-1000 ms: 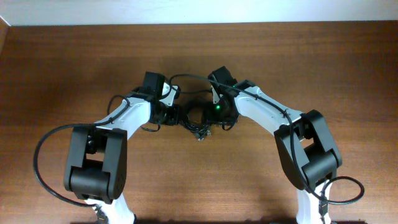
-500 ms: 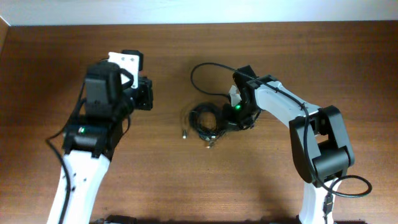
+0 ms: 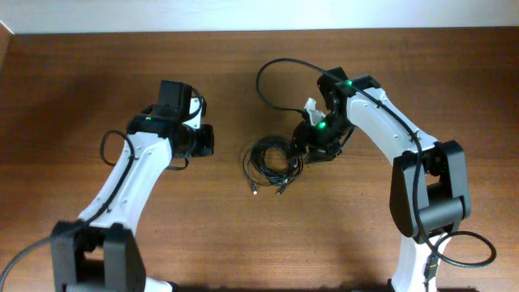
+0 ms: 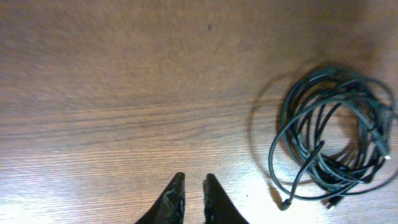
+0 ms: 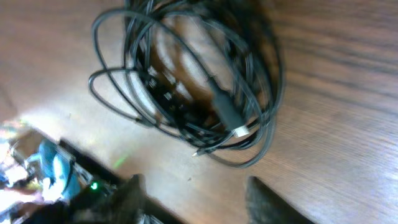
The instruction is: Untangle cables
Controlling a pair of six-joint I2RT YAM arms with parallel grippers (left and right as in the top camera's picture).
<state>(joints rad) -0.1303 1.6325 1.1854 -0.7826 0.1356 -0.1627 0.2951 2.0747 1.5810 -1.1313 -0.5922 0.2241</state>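
- We see the cables lying as one tangled coil at mid-frame on the worktop, with neither hand gripping them.
- Our right hand is spread wide just right of the coil, probably to pick out a strand.
- Our left hand is nearly clenched and empty, well off to the coil's left, which leaves room.

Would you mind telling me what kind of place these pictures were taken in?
Most likely a robotics lab or test bench: a left arm and a right arm stand at a wooden table against a pale wall, with a bundle of thin black cables on it.
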